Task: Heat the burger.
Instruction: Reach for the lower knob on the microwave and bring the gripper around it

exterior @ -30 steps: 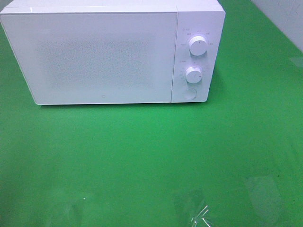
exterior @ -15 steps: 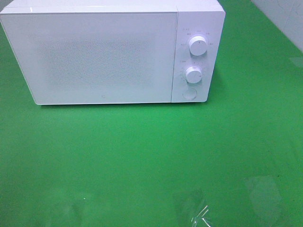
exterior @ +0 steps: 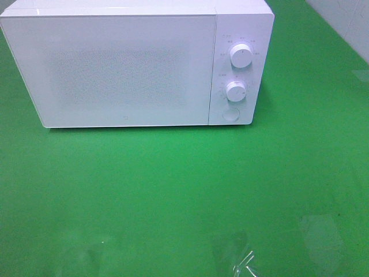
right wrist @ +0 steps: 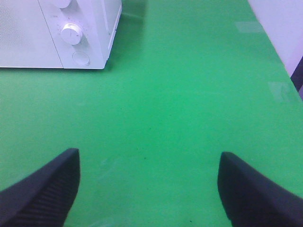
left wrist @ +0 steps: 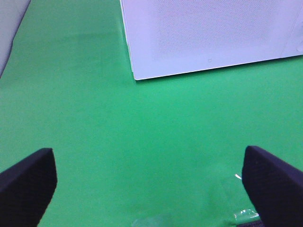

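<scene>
The burger is out of view in every frame. A white microwave (exterior: pixel 132 63) stands at the back of the green table with its door shut; it has two round dials (exterior: pixel 240 56) and a round button (exterior: pixel 231 114) on its right panel. It also shows in the left wrist view (left wrist: pixel 208 35) and the right wrist view (right wrist: pixel 61 33). My left gripper (left wrist: pixel 149 189) is open and empty above the green surface, in front of the microwave's left corner. My right gripper (right wrist: pixel 149 187) is open and empty, in front of and to the right of the microwave. Neither gripper shows in the exterior view.
A bit of clear plastic film (exterior: pixel 242 266) lies near the table's front edge, also seen in the left wrist view (left wrist: pixel 244 215). A pale wall (exterior: pixel 346 20) borders the table at the back right. The green table (exterior: pixel 173 184) spreads in front of the microwave.
</scene>
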Robot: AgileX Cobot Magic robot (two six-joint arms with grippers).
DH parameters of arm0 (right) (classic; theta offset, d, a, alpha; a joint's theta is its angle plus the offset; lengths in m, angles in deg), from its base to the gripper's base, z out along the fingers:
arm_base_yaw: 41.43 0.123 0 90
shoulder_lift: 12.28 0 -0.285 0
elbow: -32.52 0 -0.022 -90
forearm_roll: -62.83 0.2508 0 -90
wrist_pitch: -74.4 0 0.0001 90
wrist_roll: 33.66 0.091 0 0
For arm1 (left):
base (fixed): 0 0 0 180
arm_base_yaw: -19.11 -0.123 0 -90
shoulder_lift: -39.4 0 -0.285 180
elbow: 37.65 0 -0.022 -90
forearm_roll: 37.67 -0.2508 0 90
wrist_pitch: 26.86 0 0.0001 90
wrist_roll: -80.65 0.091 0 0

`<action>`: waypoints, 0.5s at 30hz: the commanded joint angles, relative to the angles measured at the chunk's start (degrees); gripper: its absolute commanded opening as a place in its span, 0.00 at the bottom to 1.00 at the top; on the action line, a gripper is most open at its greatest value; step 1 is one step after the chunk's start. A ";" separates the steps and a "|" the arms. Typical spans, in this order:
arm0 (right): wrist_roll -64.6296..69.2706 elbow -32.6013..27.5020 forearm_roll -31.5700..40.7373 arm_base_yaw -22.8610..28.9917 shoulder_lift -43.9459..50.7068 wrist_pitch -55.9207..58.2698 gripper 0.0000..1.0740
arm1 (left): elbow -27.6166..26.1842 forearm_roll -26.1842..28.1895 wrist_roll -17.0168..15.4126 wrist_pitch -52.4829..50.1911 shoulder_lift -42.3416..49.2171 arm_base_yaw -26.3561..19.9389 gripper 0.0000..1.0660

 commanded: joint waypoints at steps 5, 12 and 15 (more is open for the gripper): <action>-0.46 -0.29 0.06 -0.34 1.38 -0.63 0.70 | 0.29 -0.06 0.11 -0.69 0.97 -0.17 0.94; -0.46 -0.29 0.06 -0.34 1.38 -0.63 0.70 | 0.29 -0.11 0.23 -0.69 0.97 -0.17 0.94; -0.46 -0.29 0.06 -0.34 1.38 -0.63 0.70 | 0.29 0.00 0.46 -0.63 1.20 -0.17 0.94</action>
